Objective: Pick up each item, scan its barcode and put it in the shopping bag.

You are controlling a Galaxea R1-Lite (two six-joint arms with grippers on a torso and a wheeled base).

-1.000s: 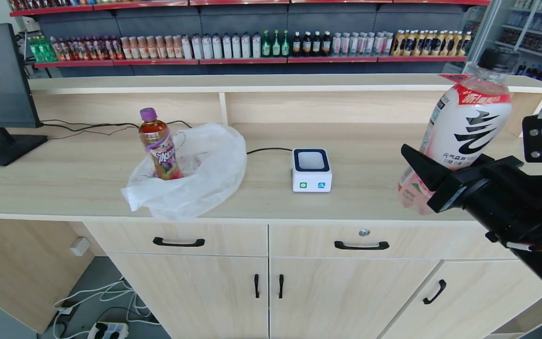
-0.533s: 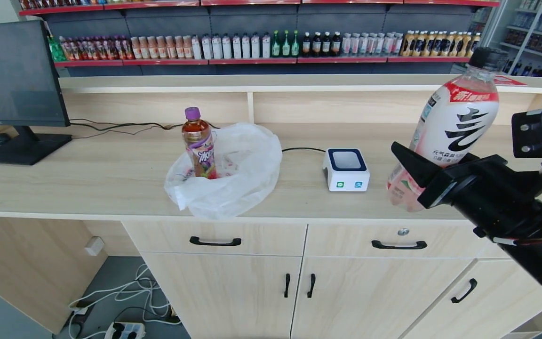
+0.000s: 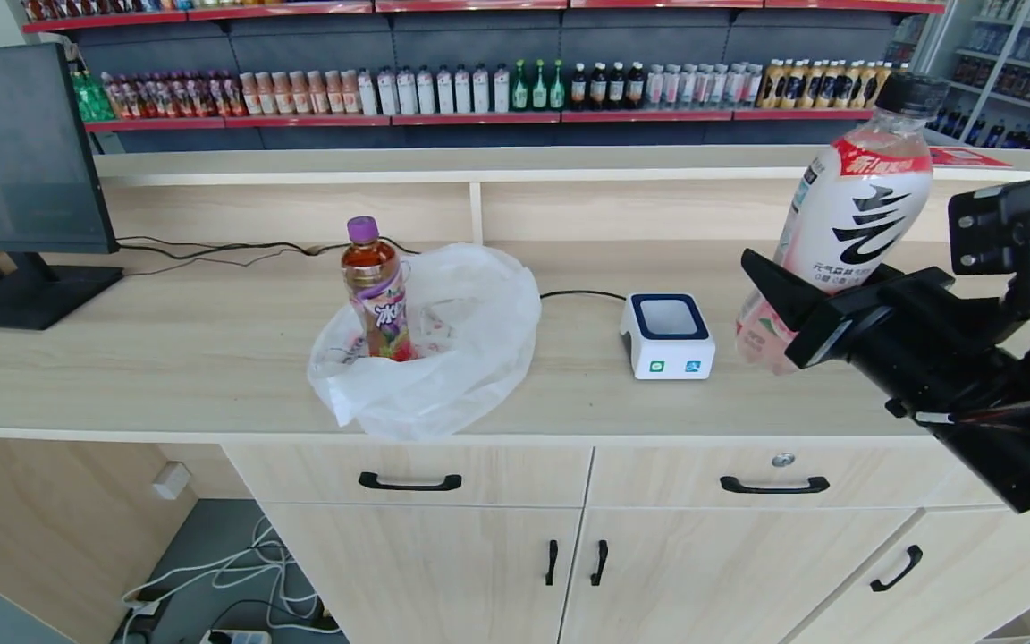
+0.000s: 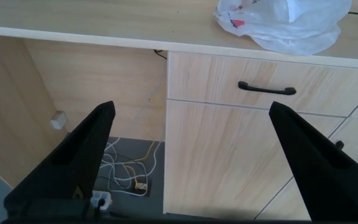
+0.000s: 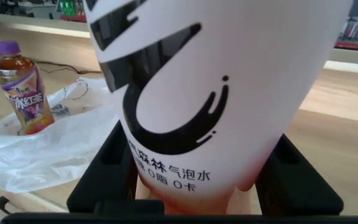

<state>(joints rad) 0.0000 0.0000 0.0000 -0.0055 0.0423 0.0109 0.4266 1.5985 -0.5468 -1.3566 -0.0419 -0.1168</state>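
Nearest us, our left pincer (image 4: 191, 109) hangs spread wide below the bench (image 3: 166, 358) edge. Our right pincer (image 3: 814, 273) is clamped round the lower body of the white bottle (image 3: 855, 215), held above the bench's right end. The bottle's long axis leans, black cap up and to the right. The scanner (image 3: 667, 335) sits just left of the bottle's base, window up. Farther left, the shopping bag (image 3: 470, 340) holds an upright tea bottle (image 3: 376, 291).

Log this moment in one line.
right gripper: shut on white bottle, right of scanner | left gripper: open, holding nothing | tea bottle: in shopping bag
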